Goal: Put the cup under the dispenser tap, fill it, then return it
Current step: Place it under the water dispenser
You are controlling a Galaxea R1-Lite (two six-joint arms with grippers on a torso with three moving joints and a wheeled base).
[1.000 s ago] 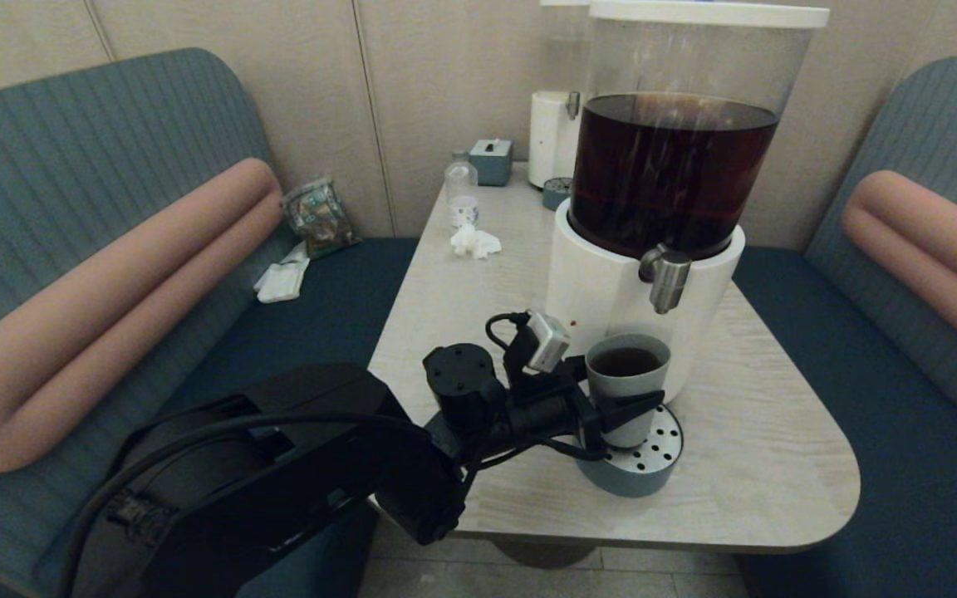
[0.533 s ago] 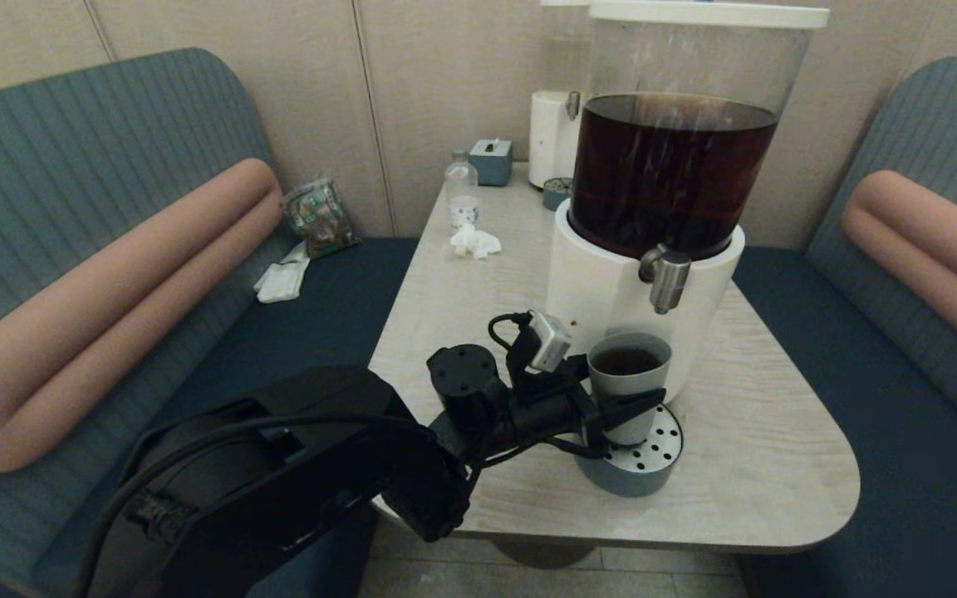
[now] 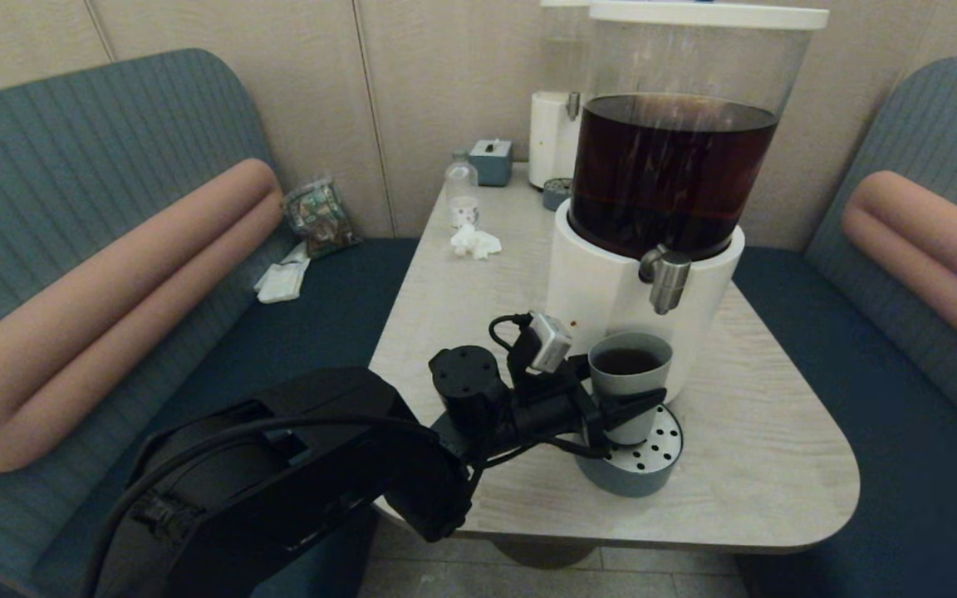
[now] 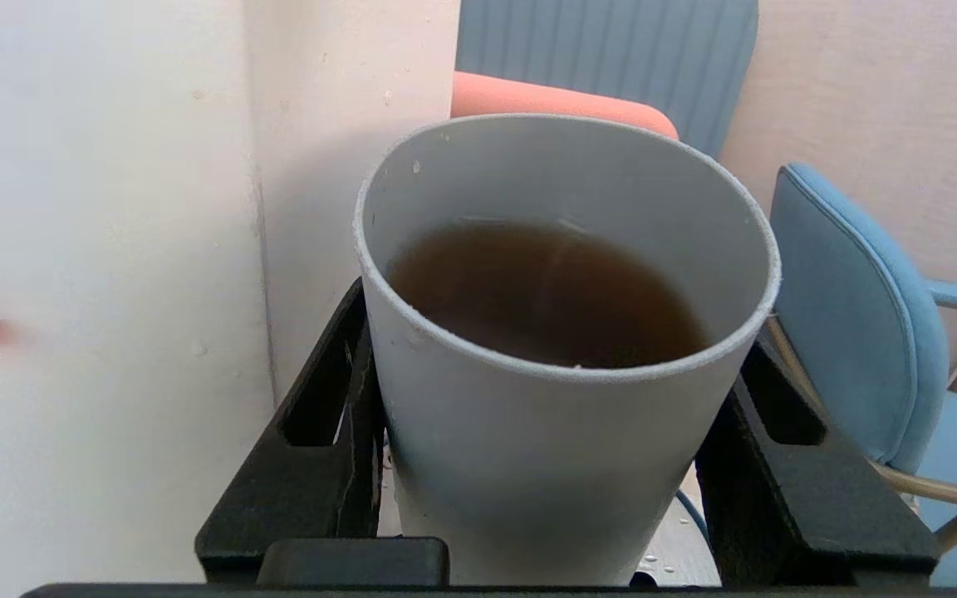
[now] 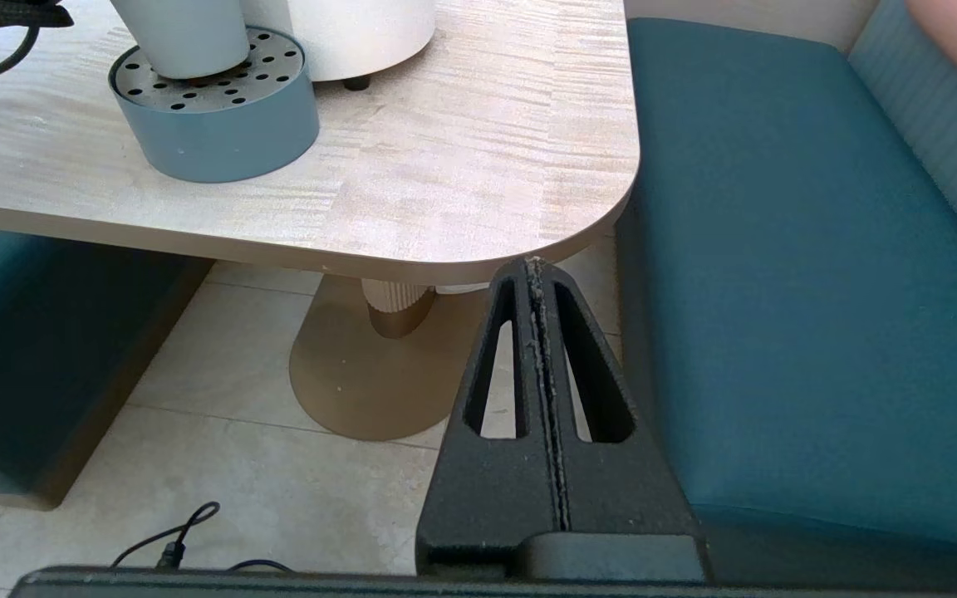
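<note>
One cup (image 3: 630, 384) clamped by left pincer (image 3: 611, 403), base hidden; right pincer (image 5: 542, 332) clenched, empty.

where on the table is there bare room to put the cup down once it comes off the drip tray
Bare tabletop runs right of the drip tray to the rounded corner, and a strip lies left of the big dispenser, up to the crumpled tissue. The far end is crowded: bottle, tissue box, second dispenser. The left gripper holds the cup.
</note>
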